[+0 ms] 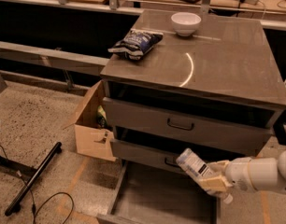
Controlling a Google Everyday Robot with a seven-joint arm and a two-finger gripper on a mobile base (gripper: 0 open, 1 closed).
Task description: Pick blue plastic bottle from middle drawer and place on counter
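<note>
the gripper [212, 181] has its jaws closed around the body of the bottle [193, 162], held tilted above the open drawer [147, 197]; it looks light, smooth and easily squashed, so a gentle mid-body hold seems safest.

Warm, fairly dim light falls from above onto the counter [227, 64], leaving a curved glare streak [189, 68] near its middle and deep shadow under its front edge. Below the counter, the pale gripper [213, 181], clamped on the blue plastic bottle [193, 164], looks soft-edged and slightly blurred.
</note>
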